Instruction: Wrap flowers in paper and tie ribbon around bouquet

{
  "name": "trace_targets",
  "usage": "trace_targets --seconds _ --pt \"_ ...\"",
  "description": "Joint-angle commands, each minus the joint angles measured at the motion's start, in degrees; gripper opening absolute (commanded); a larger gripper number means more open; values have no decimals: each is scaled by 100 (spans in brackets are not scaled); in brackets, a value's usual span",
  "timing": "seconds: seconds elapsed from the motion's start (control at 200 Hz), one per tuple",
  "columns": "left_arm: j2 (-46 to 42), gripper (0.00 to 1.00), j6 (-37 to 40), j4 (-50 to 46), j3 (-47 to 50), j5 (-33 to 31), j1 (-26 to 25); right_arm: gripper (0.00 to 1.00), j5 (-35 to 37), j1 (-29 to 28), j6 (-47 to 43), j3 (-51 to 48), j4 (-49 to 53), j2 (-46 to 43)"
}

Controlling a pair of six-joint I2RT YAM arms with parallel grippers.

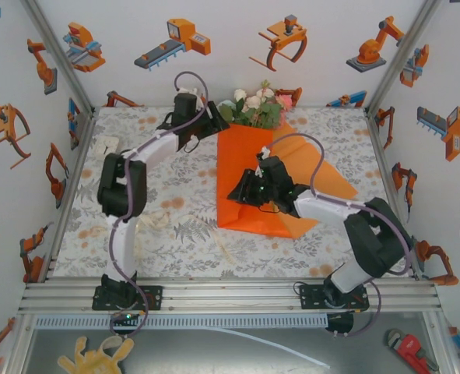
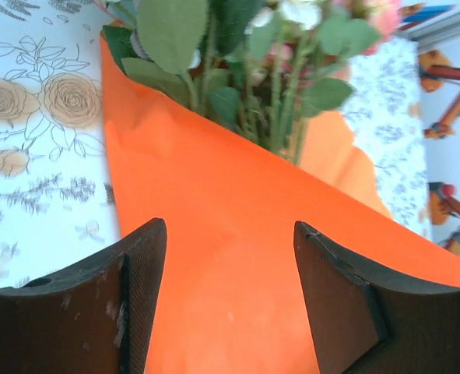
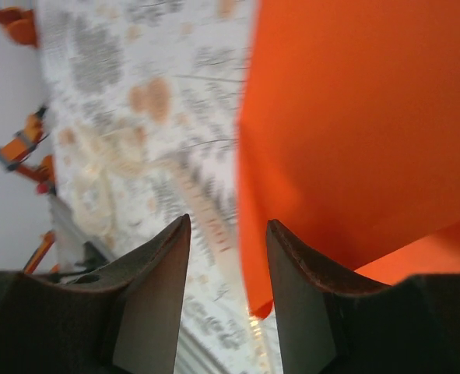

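The left tool (image 2: 230, 231) is being held released at the flowers' (image 1: 257, 106) nine o'clock; the right tool (image 3: 228, 224), likewise released, at the paper's (image 1: 245, 167) eight o'clock edge.

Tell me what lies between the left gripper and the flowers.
In the left wrist view, only bare orange paper lies between the left gripper and the flowers.

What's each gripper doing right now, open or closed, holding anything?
Left gripper: open, holding nothing, facing the paper.
Right gripper: open, holding nothing, at the paper's edge.
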State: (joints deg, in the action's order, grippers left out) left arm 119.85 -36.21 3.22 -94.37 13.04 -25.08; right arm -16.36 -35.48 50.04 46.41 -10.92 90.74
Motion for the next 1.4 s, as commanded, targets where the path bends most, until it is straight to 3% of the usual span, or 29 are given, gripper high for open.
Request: trace_targets --seconds 0.0,0.16,0.255,0.42,0.551,0.716,0.836,1.066,1.201,1.397 --pt "-1220 63 127 257 1224 -139 -76 44 239 250 -291 -198 -33 191" --pt "-2405 62 616 -614 2837 -1385 -975 44 174 494 -334 -464 -127 186" --pt "-2561 61 357 -912 3389 -1846 -1592 44 195 499 -423 -482 -71 157" --pt "-2547 33 -215 -327 3918 -1929 -2270 44 196 516 -417 -463 -130 357" --pt "-2429 21 -538 -310 4080 -2147 -2343 44 203 524 -391 -441 -158 442" --pt "-2084 21 -634 -309 4136 -1654 -2420 45 19 525 -327 -358 31 201" --pt "-2034 29 -643 -238 4278 -1576 -2492 48 -134 503 -98 -294 329 -631" --pt "-1826 30 -624 -46 4466 -1507 -2517 50 -99 453 658 -169 582 -1866" --pt "-1780 31 -608 226 4549 -1470 -2591 50 -13 434 1106 123 53 -1393" --pt "-1867 34 -511 614 4798 -1521 -2728 50 -444 542 1172 1275 -486 559"
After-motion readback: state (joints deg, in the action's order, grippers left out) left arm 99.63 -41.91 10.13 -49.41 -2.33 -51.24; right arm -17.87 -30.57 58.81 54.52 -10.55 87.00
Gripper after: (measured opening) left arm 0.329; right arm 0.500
